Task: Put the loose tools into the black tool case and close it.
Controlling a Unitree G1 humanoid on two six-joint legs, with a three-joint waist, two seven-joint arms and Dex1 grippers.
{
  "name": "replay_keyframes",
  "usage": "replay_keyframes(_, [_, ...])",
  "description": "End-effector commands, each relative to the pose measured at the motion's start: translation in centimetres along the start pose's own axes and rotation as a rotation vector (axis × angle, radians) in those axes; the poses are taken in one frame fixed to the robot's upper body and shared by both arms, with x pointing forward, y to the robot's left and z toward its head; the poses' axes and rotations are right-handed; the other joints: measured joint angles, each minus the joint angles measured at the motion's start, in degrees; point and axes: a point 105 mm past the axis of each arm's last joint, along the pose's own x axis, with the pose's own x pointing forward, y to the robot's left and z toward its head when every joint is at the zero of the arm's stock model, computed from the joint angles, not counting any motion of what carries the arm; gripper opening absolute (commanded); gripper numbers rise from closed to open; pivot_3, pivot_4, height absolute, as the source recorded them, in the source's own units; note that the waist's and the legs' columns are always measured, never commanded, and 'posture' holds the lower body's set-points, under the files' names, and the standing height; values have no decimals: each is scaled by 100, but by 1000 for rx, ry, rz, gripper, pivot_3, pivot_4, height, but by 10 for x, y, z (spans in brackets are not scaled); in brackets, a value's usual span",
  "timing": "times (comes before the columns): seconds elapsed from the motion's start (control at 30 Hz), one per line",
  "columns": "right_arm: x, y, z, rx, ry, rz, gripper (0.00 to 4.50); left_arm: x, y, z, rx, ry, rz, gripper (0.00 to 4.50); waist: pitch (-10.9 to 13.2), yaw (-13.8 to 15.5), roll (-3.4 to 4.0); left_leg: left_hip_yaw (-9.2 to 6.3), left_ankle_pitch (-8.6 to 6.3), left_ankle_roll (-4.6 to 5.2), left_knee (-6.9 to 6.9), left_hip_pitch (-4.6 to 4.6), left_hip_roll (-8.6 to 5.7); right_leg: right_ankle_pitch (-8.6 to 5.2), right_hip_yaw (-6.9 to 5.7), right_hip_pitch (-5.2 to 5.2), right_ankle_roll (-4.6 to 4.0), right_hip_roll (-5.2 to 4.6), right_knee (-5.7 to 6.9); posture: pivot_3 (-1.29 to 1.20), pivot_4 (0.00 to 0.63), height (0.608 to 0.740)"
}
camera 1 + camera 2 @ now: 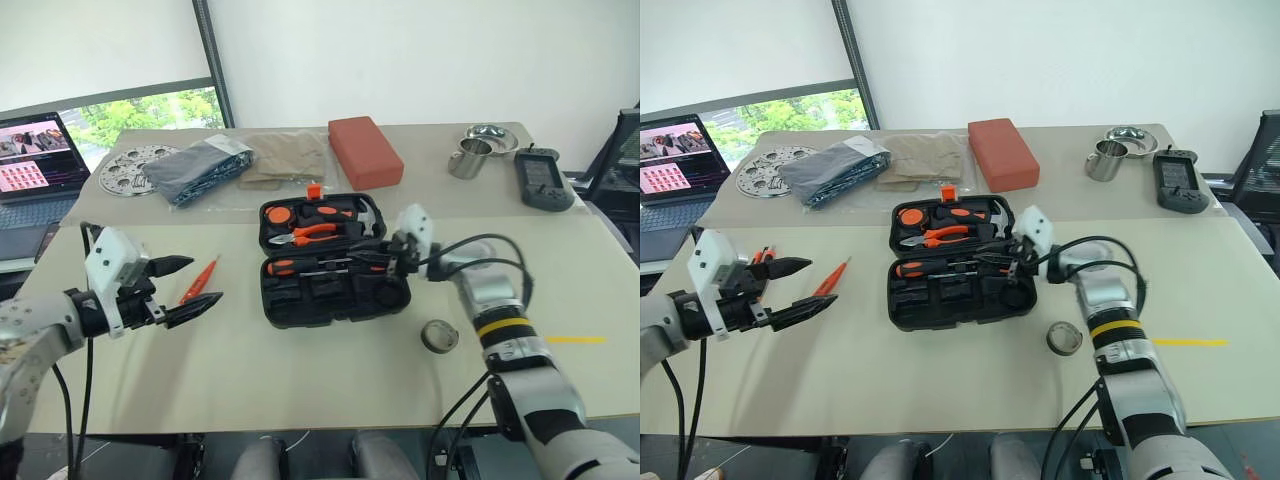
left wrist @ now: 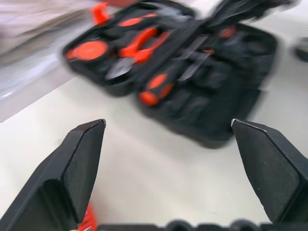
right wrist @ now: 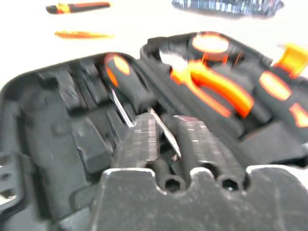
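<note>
Right gripper [image 1: 1008,262] sits over the centre of the black plastic hinged tool case [image 1: 960,265], fingers low over the hinge strip betw. the two halves. In its wrist view we see the fingers [image 3: 139,139] slightly parted with a thin steel shaft running betw. them, but we can't tell if they grip it or merely sit around it. That shaft belongs to an orange-and-black long-shafted screwdriver [image 1: 310,264] lying along the near half's hinge edge, handle toward the case's left end.

Left gripper [image 1: 185,288] hovers off the table, well left of the case, jaws spread wide w/ nothing betw. them.

Case lies open flat on the beige table [image 1: 300,370]. Its far half holds orange-handled pliers [image 1: 305,234] and other orange-and-black tools; small orange latch [image 1: 314,190] stands at the case's far edge.

Loose items outside the case: slim orange pen-like screwdriver [image 1: 832,277] lies left of the case, just by the left gripper; an orange-and-black tool [image 1: 764,256] further left, partly hidden behind that arm; small grey ring-shaped roll [image 1: 439,336] rests right of the case's near right corner, close to the right forearm.

Red-brown rectangular block [image 1: 364,150] lies beyond the case; steel cup [image 1: 468,157] and dark handheld device w/ screen [image 1: 542,180] further right of it.
</note>
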Motion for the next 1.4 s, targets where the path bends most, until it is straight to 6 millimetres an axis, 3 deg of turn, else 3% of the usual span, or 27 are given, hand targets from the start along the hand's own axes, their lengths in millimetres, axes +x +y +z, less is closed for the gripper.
replay_keyframes(0.03, [-22, -1, 24, -21, -83, -19, 2470, -9, 42, -7, 10, -14, 274, 4500, 0, 41, 0, 0, 0, 0, -2, 0, 1, 0, 0, -1, 0, -1, -2, 0, 150, 740])
replay_keyframes(0.13, [-40, 3, 35, -18, -115, -23, 3501, -20, 72, -24, -30, 14, 473, 4500, 0, 88, 0, 2, 0, 0, -4, 0, 3, 0, 3, -4, 0, -1, -2, 0, 150, 740])
replay_keyframes(0.23, [-55, 12, 39, -11, -113, -26, 4443, -19, 75, -36, -51, 43, 516, 4500, 0, 109, -2, 2, 0, 0, -4, -2, 4, 0, 3, -4, 0, -2, -1, 0, 150, 740])
replay_keyframes(0.4, [-81, 22, 38, -43, -94, -100, 4443, 6, 48, -51, -119, 80, 383, 4500, 0, 174, -4, 2, 0, -1, -5, -10, 2, 0, -1, -4, 1, -21, -7, 0, 150, 740])
replay_keyframes(0.67, [-107, 40, 37, -29, -96, -111, 4443, 48, 41, -77, -187, 197, 322, 4500, 2, 251, -10, 3, 0, 0, 3, -17, -4, -1, -4, -2, 2, -7, -16, 0, 150, 740])
replay_keyframes(0.87, [-112, 45, 35, 16, -83, -91, 4443, 68, 43, -90, -220, 270, 311, 4500, -1, 255, -4, 1, 1, 1, 6, -8, -11, -1, 8, 2, 2, 6, -11, 0, 150, 740])
replay_keyframes(1.0, [-114, 46, 34, 13, -79, -92, 4500, 65, 47, -96, -273, 276, 327, 3390, -3, 267, -1, 1, 1, 1, 9, -9, -11, -2, 8, 2, 3, 6, -10, 0, 150, 740])
replay_keyframes(1.23, [-114, 46, 38, 3, -98, -74, 4500, 55, 48, -103, -283, 290, 337, 725, -5, 254, 2, 4, 0, 1, 9, -7, -11, -2, 11, 2, 4, 5, -11, 0, 150, 740])
replay_keyframes(1.27, [-114, 46, 38, 3, -99, -69, 4500, 55, 48, -103, -283, 289, 338, 492, -5, 256, 2, 3, 0, 1, 9, -6, -10, -2, 10, 3, 4, 5, -11, 0, 150, 740])
replay_keyframes(1.4, [-115, 46, 38, 0, -105, -57, 4500, 54, 53, -99, -250, 271, 355, 476, -5, 253, 3, 4, 0, 1, 9, -7, -11, -2, 11, 3, 4, 5, -12, 0, 150, 740])
